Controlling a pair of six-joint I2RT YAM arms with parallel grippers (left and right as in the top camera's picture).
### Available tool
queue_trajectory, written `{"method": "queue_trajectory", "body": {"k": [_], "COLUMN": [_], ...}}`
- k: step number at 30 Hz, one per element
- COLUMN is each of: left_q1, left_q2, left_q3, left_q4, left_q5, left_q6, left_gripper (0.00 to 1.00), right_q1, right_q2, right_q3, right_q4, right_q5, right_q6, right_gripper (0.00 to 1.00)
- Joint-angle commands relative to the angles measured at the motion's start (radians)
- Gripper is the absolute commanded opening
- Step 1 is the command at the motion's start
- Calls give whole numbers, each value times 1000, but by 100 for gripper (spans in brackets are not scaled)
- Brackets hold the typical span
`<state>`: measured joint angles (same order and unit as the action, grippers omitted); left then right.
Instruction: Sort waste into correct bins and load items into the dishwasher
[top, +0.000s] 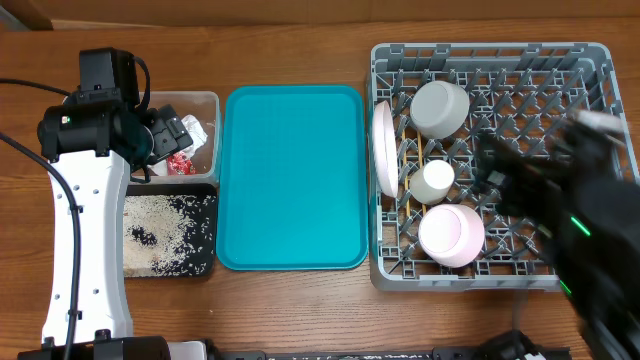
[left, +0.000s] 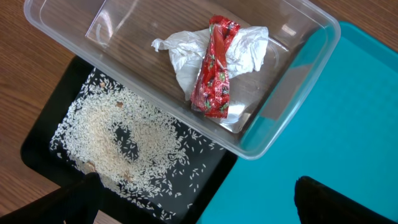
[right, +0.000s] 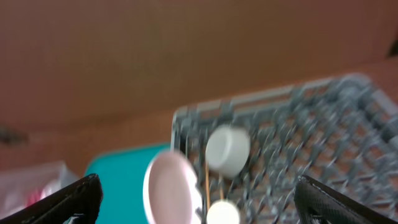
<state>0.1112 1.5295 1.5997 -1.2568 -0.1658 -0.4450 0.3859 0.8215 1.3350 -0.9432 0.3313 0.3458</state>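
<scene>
The left wrist view shows what the arm hides from overhead: one napkin (left: 249, 46) and one wrapper (left: 214, 68) in the clear tub (left: 124, 43), and rice (left: 106, 134) in the black tray (left: 214, 171). Overhead, the rack (top: 490, 47) holds one plate (top: 384, 150), bowl (top: 440, 107), cup (top: 432, 182) and pink dish (top: 452, 235). The left gripper (left: 202, 202) and right gripper (right: 199, 202) are spread and hold nothing.

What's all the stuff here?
Dish rack: one, grey, right side.
Plate: one, white, upright in rack.
Bowl: one, pale grey, in rack.
Cup: one, white, in rack.
Dish: one, pink, in rack.
Chopsticks: count unclear, wooden, in rack.
Serving tray: one, teal, middle.
Tub: one, clear, left.
Napkin: one, white, in tub.
Wrapper: one, red, on napkin.
Black tray: one, beside tub.
Rice: many grains, white, in black tray.
Left gripper: open, above tub.
Right gripper: open, over rack.
</scene>
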Motion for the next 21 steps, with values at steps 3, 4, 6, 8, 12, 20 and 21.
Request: {"method": "queue_trajectory", "body": {"k": [3, 4, 6, 8, 12, 20, 21], "left_q1": [-7, -7, -7, -7, -7, -7, -7], "left_q2": [-9, -9, -9, -9, -9, -9, -9], "left_q3": [11, 11, 11, 11, 11, 11, 11], "left_q4": [4, 4, 4, 4, 4, 4, 4], "left_q5": [-9, -9, -9, -9, -9, -9, -9], "left_q6": [11, 11, 11, 11, 11, 11, 11], "left_gripper": [100, 100, 100, 100, 100, 100, 100], "right_q1": [-109, -131, -163, -180, -199, -218, -225], "right_q2": [-208, -249, -320, -389, -513, -677, -692], "right_q3": [-43, -71, -123, -178, -319, -672, -721], "right_q4": [73, 111, 158, 173, 299, 805, 866], "right_q5": [89, 86, 85, 83, 84, -2, -31], "right_q6": [-9, -3, 30, 69, 145, 152, 152], "right_gripper": [100, 100, 100, 100, 100, 100, 100]}}
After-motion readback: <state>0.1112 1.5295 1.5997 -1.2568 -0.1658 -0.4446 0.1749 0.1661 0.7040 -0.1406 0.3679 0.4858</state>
